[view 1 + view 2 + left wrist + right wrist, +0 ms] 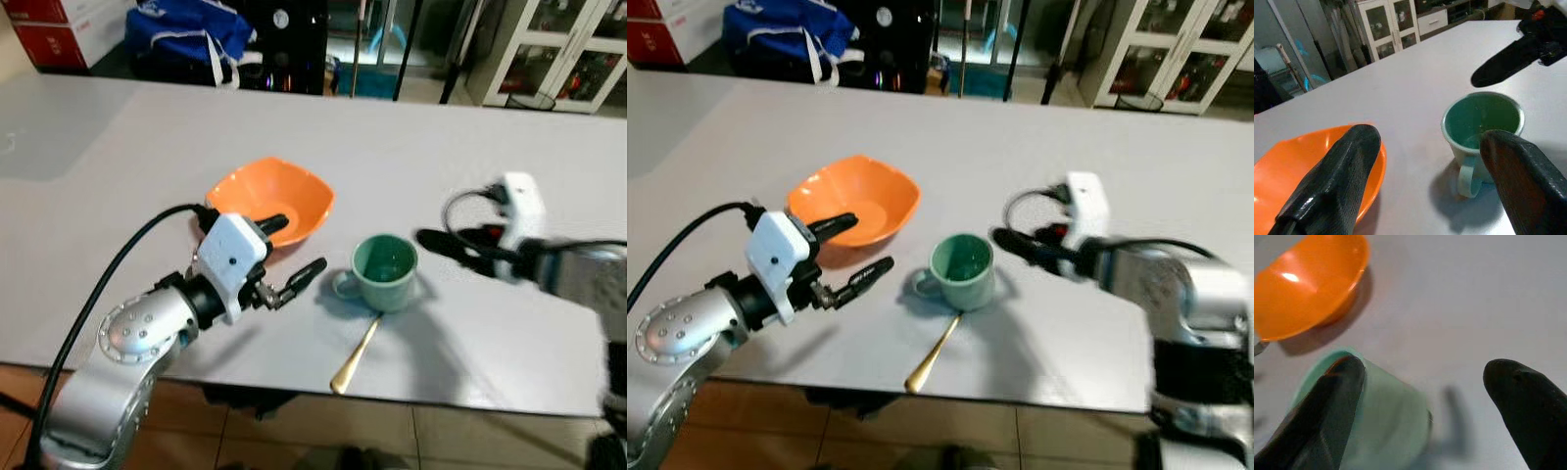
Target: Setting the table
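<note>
On the white table [147,137] an orange bowl [284,196] sits upright, with a green mug [384,271] to its right, handle turned toward the left. A gold spoon [355,354] lies in front of the mug, near the table's front edge. My left gripper [300,245] hovers open between bowl and mug, one finger over the bowl's front rim, holding nothing. My right gripper [426,240] is open just right of the mug, pointing at it; in the right wrist view one of its fingers [1327,416] overlaps the mug [1391,416].
The table's front edge runs close below the spoon, with tiled floor [441,441] beneath. Behind the far edge stand a blue bag [186,29], red and white boxes [59,29] and a white glass-door cabinet [558,49]. A black cable [108,284] loops from my left arm.
</note>
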`<state>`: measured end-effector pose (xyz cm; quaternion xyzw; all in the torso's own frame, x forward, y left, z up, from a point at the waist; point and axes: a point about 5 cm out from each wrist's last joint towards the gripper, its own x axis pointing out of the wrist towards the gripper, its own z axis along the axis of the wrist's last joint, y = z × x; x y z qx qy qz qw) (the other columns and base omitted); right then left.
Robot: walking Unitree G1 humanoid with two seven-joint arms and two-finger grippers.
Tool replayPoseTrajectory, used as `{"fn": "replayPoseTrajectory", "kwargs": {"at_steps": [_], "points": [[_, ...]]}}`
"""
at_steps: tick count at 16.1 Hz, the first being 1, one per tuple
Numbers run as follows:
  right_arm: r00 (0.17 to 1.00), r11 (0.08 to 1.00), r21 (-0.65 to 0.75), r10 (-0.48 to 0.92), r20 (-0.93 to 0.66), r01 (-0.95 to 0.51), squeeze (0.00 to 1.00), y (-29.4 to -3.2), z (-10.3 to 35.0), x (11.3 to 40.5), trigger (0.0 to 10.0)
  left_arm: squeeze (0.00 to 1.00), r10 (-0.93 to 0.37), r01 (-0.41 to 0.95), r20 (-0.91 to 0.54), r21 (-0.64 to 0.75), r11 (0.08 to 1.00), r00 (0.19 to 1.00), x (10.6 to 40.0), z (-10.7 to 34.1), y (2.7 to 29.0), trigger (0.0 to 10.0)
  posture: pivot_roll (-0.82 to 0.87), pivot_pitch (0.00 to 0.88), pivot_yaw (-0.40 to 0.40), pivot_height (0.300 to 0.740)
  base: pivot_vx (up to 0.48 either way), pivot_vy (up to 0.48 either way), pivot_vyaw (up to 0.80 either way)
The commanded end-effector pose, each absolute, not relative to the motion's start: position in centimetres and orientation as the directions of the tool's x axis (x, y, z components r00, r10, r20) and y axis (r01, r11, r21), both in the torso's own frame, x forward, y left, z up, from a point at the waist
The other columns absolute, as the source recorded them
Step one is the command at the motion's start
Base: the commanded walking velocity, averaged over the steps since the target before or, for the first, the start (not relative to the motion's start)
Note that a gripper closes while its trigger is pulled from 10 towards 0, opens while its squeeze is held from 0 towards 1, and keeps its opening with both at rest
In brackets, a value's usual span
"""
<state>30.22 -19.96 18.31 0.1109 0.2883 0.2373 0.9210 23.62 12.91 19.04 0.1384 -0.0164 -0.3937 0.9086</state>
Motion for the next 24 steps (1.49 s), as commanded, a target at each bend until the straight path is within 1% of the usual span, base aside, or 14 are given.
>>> {"fn": "replayPoseTrajectory", "kwargs": {"at_steps": [1,2,4,7,9,10,13,14,15,19,20,21,22,24], "points": [[0.720,0.870,0.339,0.489,-0.493,-0.359,0.00,-20.2,18.6,30.4,10.0,0.00,-0.741,0.734,-0.094,0.265,0.626,0.665,23.5,19.3,12.7,10.0,-0.05,0.081,-0.029,0.740,0.000,0.000,0.00],[0.714,0.872,0.335,0.487,-0.503,-0.358,0.00,-20.2,18.9,30.6,10.0,0.00,-0.745,0.739,-0.101,0.265,0.619,0.660,23.4,19.3,12.7,10.0,-0.05,0.089,-0.036,0.740,0.000,0.000,0.00],[0.725,0.895,0.289,0.446,-0.525,-0.341,0.00,-20.9,20.4,31.3,10.0,0.00,-0.743,0.741,-0.114,0.266,0.616,0.659,23.7,19.6,12.8,10.0,-0.07,0.137,-0.077,0.740,0.000,0.000,0.00],[0.731,0.915,0.248,0.403,-0.551,-0.317,0.00,-21.7,22.0,31.8,10.0,0.00,-0.738,0.739,-0.123,0.267,0.619,0.663,23.9,20.0,13.0,10.0,-0.08,0.149,-0.071,0.740,0.000,0.000,0.00],[0.679,0.918,0.217,0.391,-0.621,-0.331,0.00,-21.7,21.8,31.2,10.0,0.00,-0.746,0.749,-0.131,0.258,0.610,0.652,23.7,20.1,13.3,10.0,-0.09,0.179,-0.049,0.740,0.000,0.000,0.00],[0.657,0.913,0.228,0.403,-0.637,-0.340,0.00,-21.6,21.7,30.9,10.0,0.00,-0.750,0.757,-0.143,0.251,0.604,0.646,23.4,20.0,13.4,10.0,-0.08,0.177,-0.049,0.740,0.000,0.000,0.00],[0.635,0.910,0.246,0.409,-0.655,-0.333,0.00,-21.3,20.6,30.4,10.0,0.00,-0.758,0.771,-0.164,0.228,0.594,0.632,22.7,19.5,13.3,10.0,-0.07,0.153,-0.050,0.740,0.000,0.000,0.00],[0.628,0.902,0.270,0.430,-0.649,-0.338,0.00,-20.8,20.2,30.4,10.0,0.00,-0.755,0.768,-0.160,0.224,0.600,0.636,22.7,19.5,13.2,10.0,-0.05,0.122,-0.048,0.740,0.000,0.000,0.00],[0.612,0.894,0.279,0.444,-0.655,-0.351,0.00,-20.2,19.7,30.3,10.0,0.00,-0.753,0.765,-0.155,0.217,0.606,0.640,22.7,19.4,13.0,10.0,-0.05,0.116,-0.040,0.740,0.000,0.000,0.00],[0.574,0.894,0.250,0.433,-0.695,-0.372,0.00,-19.2,18.7,30.4,10.0,0.00,-0.759,0.775,-0.168,0.210,0.596,0.629,22.7,19.2,12.8,10.0,-0.05,0.115,-0.040,0.740,0.000,0.000,0.00],[0.584,0.905,0.213,0.403,-0.705,-0.368,0.00,-19.3,18.7,30.7,4.7,0.00,-0.756,0.771,-0.166,0.216,0.599,0.633,22.7,19.3,12.9,10.0,-0.05,0.119,-0.044,0.740,0.000,0.000,0.00],[0.590,0.909,0.205,0.395,-0.704,-0.363,0.00,-19.4,18.7,30.8,1.9,0.00,-0.756,0.771,-0.166,0.217,0.599,0.634,22.6,19.3,12.9,10.0,-0.05,0.119,-0.045,0.740,0.000,0.000,0.00],[0.596,0.912,0.201,0.388,-0.703,-0.357,0.00,-19.7,18.9,30.8,0.0,0.00,-0.755,0.771,-0.168,0.217,0.599,0.634,22.4,19.3,12.9,10.0,-0.05,0.120,-0.047,0.740,0.000,0.000,0.00],[0.606,0.916,0.196,0.380,-0.699,-0.350,0.00,-20.0,19.0,30.8,0.0,0.00,-0.753,0.770,-0.169,0.217,0.601,0.635,22.3,19.2,12.9,10.0,-0.05,0.120,-0.047,0.740,0.000,0.000,0.00]]}}
